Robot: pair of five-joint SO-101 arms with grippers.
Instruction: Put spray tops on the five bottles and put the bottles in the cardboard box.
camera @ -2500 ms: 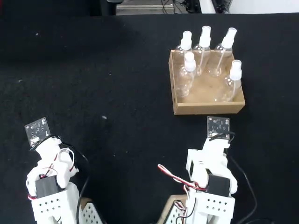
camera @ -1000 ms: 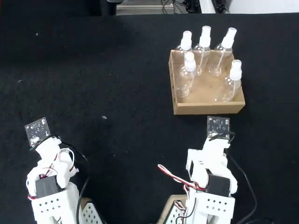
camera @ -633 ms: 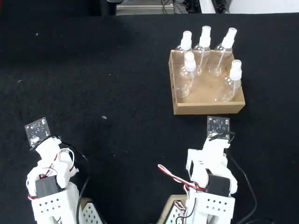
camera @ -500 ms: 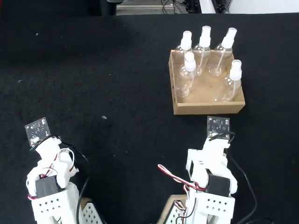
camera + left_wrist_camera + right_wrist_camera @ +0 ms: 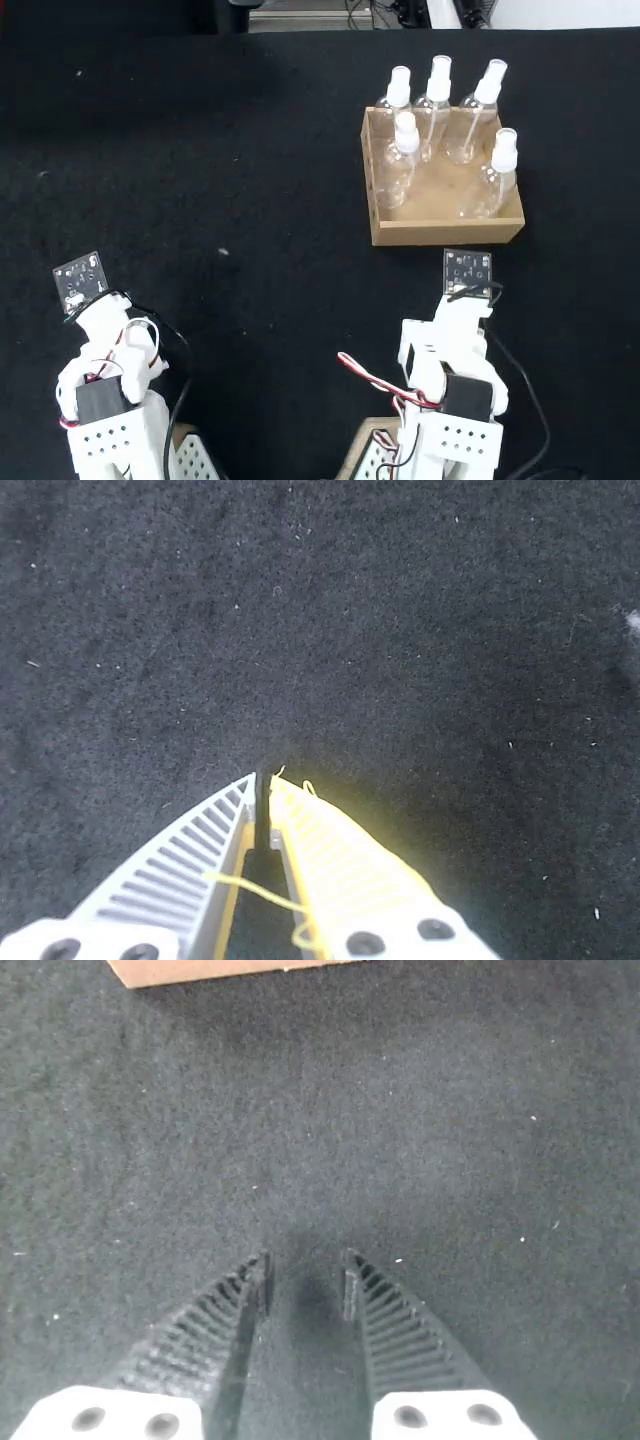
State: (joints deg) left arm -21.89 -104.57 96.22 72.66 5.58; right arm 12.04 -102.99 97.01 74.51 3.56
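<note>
The black table (image 5: 200, 150) takes up nearly the whole high view, with broad open cloth across the left and centre. The cardboard box (image 5: 445, 232) sits in the upper right, its far side near the table's back edge. A strip of its wall also shows in the right wrist view (image 5: 200, 968).

At the bottom of the frame, the left arm (image 5: 100, 370) and the right arm (image 5: 450, 370) are both folded back, well apart from each other. The box lies straight up the frame from the right arm and close to it, so that arm is the nearer one. The left arm would have to cross the open cloth diagonally.

All five bottles (image 5: 397, 170) stand upright inside the box, three along its far side and two nearer the front. Each one carries a white spray top (image 5: 405, 128).

We judge the task done, so no grasp seems called for.

The left gripper (image 5: 265, 785) has its fingers pressed together over bare cloth. The right gripper (image 5: 305, 1280) has its fingers slightly spread, with nothing between them.
</note>
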